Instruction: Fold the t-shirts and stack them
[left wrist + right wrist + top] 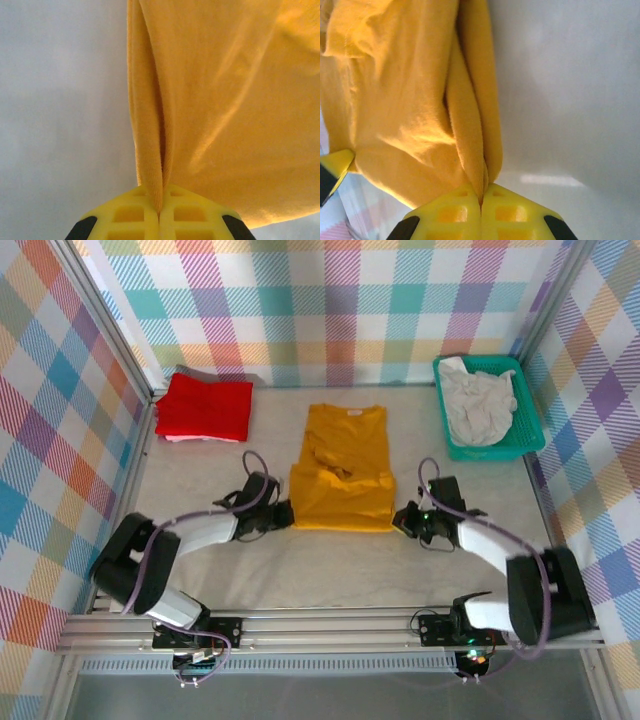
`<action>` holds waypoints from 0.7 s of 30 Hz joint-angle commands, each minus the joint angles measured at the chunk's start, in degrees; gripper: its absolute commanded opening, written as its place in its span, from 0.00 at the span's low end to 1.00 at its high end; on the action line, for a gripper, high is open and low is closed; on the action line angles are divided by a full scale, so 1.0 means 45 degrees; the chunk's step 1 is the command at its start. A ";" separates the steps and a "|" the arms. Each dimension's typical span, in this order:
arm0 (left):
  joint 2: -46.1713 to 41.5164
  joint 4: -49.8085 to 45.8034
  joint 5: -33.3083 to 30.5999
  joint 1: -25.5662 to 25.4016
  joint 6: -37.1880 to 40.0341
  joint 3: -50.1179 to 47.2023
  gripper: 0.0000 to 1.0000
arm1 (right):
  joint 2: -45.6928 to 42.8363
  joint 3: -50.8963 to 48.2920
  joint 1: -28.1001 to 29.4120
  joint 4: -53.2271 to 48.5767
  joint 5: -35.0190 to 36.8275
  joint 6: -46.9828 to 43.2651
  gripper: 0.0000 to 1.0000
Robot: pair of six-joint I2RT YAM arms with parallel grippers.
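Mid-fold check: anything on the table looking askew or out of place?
Nothing spilled or damaged. The yellow t-shirt is bunched into a wrinkled ridge across its middle rather than lying flat, and the off-white t-shirt sits crumpled in the teal basket. The red t-shirt lies neatly folded.

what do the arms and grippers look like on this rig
Both the left arm and right arm have black joints and silver-white links, with greyish-purple cables looping alongside. The left gripper and right gripper have yellow plastic fingers moulded with square pockets, black at the outer edges.
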 commanded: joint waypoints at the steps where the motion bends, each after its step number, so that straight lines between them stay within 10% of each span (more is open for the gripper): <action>1: -0.2019 -0.2266 -0.0876 -0.1206 -0.0946 -0.1119 0.00 | -0.2792 -0.0955 0.0667 -0.2468 0.0338 0.0279 0.00; 9: -0.7264 -0.6360 -0.2580 -0.2445 -0.1531 -0.0023 0.00 | -0.7286 0.0010 0.0952 -0.5948 0.1519 0.0829 0.00; 21: -0.4255 -0.4122 -0.2285 0.0011 0.1131 0.3692 0.00 | -0.2570 0.4751 0.0898 -0.2717 0.3480 -0.1187 0.00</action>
